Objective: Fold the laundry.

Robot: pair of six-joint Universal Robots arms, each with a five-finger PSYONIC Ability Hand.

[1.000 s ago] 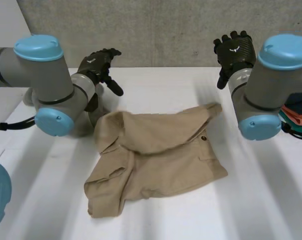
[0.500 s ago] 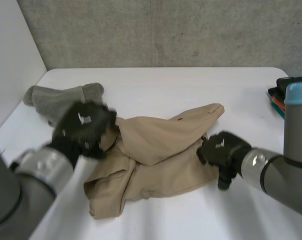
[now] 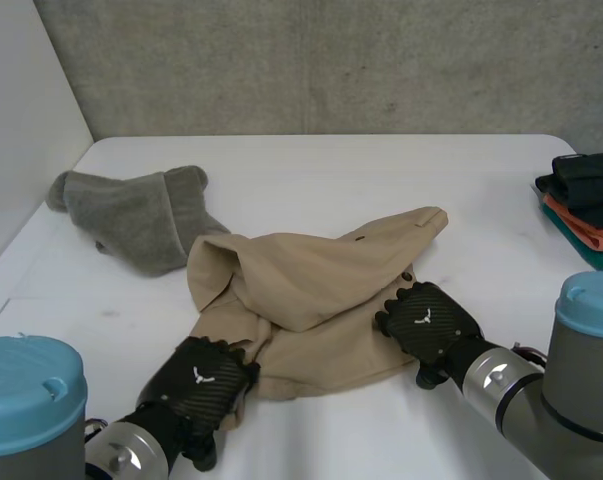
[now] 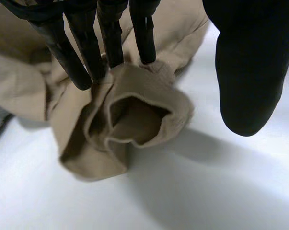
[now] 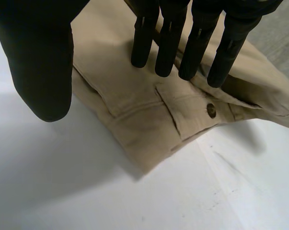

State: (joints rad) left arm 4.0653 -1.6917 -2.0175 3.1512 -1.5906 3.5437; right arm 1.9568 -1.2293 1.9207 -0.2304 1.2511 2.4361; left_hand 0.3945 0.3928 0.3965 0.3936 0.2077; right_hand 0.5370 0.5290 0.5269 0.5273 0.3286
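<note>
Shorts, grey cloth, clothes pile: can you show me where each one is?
Shorts (image 3: 321, 270), head view, on the middle of the top fold.
Grey cloth (image 3: 131, 215), head view, on its middle.
Clothes pile (image 3: 589, 178), head view, on the dark top piece.

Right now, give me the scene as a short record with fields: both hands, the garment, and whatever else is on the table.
garment: tan garment, crumpled in the middle of the white table, not yet folded
left: left hand open, straight fingers at the garment's near left corner, by an open cuff
right: right hand open, straight fingers over the near right edge, by a buttoned pocket
other cloth: grey cloth, crumpled, at the far left
pile: stack of folded clothes at the table's right edge
</note>
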